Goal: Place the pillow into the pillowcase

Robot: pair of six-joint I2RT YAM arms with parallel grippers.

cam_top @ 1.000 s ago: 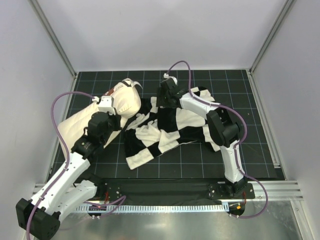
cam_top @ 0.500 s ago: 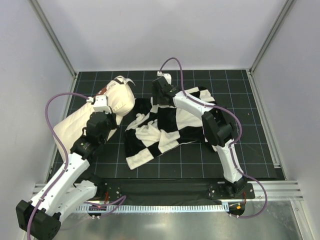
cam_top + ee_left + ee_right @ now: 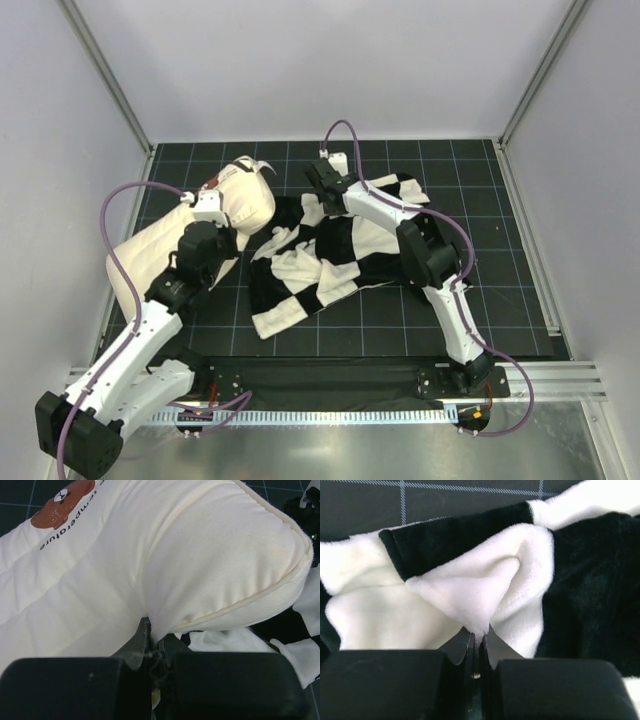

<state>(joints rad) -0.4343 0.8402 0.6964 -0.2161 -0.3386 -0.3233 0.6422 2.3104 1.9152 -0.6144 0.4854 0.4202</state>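
The cream pillow lies at the left of the mat, its far end bunched up, its bear mark showing in the left wrist view. My left gripper is shut on a fold of the pillow near its piped edge. The black-and-white checked pillowcase is spread crumpled across the middle of the mat, to the right of the pillow. My right gripper is shut on a pinched white fold of the pillowcase at the cloth's far edge.
The black gridded mat is bordered by white walls and metal frame posts. Purple cables loop off both arms. A metal rail runs along the near edge by the arm bases.
My right gripper has closed on the pillowcase fold; it stood open before. It shifted slightly along the cloth's far edge. The left arm still holds the pillow, moved a little.
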